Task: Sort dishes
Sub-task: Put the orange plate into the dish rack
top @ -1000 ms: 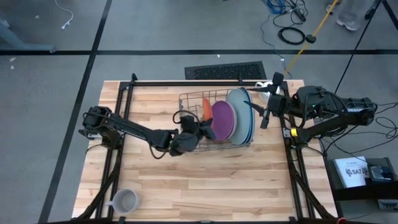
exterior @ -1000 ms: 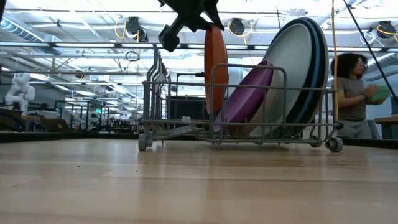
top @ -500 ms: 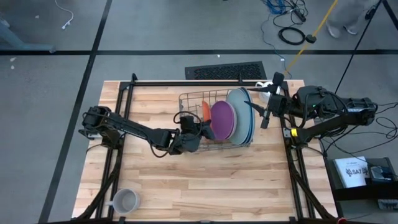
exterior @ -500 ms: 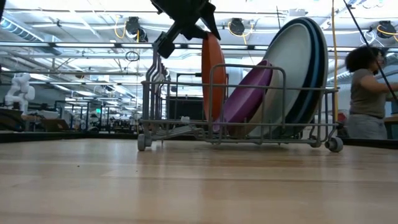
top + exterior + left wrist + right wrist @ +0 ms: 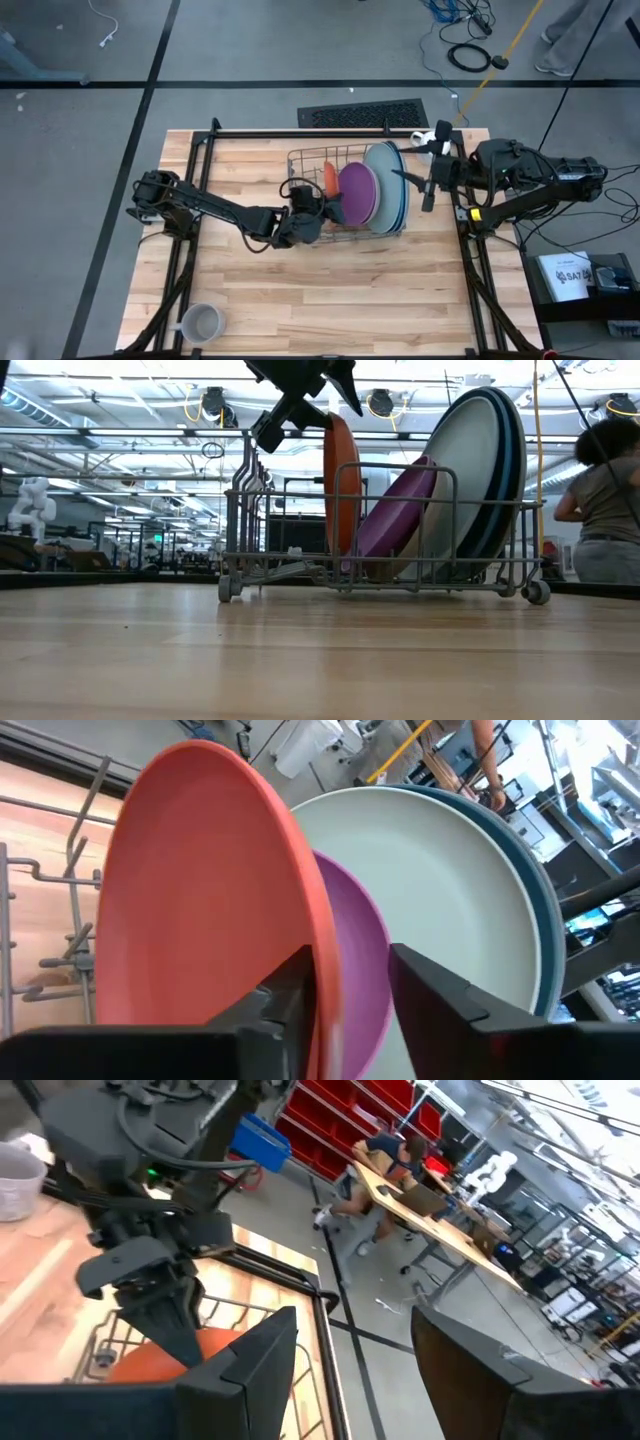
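Note:
A wire dish rack (image 5: 305,160) (image 5: 280,510) stands mid-table with the dishes on edge in it. They are an orange plate (image 5: 330,178) (image 5: 200,890), a purple plate (image 5: 358,193) (image 5: 400,510), a large grey plate (image 5: 383,172) (image 5: 470,470) and blue plates (image 5: 515,460) behind it. My left gripper (image 5: 325,205) (image 5: 350,985) is open at the orange plate's top rim (image 5: 340,418), one finger on each side of it. My right gripper (image 5: 430,185) (image 5: 355,1370) is open and raised by the rack's right end, with nothing between its fingers. My left gripper straddles the orange plate's top rim (image 5: 322,970), coming nearly level from the table's left. One finger (image 5: 295,985) lies right beside the rim; I cannot tell whether it touches. The plate stands on edge in the rack by itself.
A grey mug (image 5: 200,322) sits near the table's front left corner and a white mug (image 5: 425,138) at the back right, beside the right arm. A person (image 5: 605,500) moves in the room behind. Bare wood lies in front of the rack.
My left gripper has opened and let go of the orange plate's rim while staying in place. The plate has sunk slightly and now stands in the rack beside the purple plate.

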